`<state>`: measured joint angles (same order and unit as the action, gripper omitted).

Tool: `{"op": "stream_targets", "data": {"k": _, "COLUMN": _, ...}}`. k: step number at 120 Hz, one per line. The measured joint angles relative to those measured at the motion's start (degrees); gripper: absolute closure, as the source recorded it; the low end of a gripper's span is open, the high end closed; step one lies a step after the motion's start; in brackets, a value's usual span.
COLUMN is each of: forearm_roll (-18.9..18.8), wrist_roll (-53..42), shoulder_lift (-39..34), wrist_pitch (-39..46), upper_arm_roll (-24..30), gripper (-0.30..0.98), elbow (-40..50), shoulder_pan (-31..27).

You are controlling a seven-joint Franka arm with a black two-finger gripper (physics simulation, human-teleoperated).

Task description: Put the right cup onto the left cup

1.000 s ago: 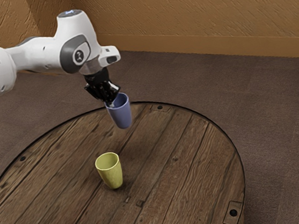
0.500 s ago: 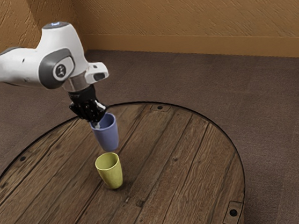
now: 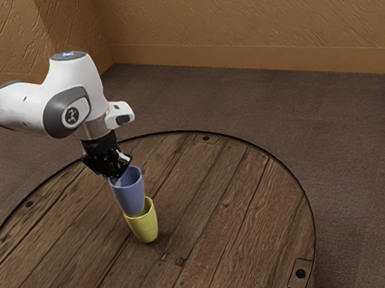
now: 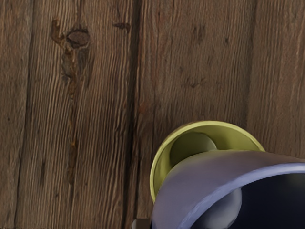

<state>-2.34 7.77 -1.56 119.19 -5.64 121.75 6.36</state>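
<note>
With our end effector (image 3: 118, 177), we align the blue cup (image 3: 130, 197) for stacking.
We grip it near its rim, slightly tilted, at the yellow cup's (image 3: 146, 228) mouth, which stands well inside the far edge of the table (image 3: 245, 211); whether its base is inside, we cannot tell. Next, we should centre and straighten it, lower gently, then release once it seats.

Rd. wooden tbl. (image 3: 224, 241) w/ yellow cup (image 3: 145, 228) upright on it.
</note>
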Motion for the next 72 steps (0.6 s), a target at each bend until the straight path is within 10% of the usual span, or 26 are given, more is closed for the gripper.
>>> {"op": "stream_targets", "data": {"k": 45, "forearm_roll": -0.07, "wrist_roll": 2.52, "shoulder_lift": 2.31, "wrist_pitch": 3.74, "upper_arm_roll": -0.05, "gripper": 0.79, "elbow": 0.34, "shoulder_pan": 0.78}}
{"op": "stream_targets", "data": {"k": 72, "forearm_roll": -0.62, "wrist_roll": 3.06, "shoulder_lift": 2.64, "wrist_pitch": 4.34, "upper_arm_roll": 0.01, "gripper": 0.32, "elbow": 0.20, "shoulder_pan": 1.02}}
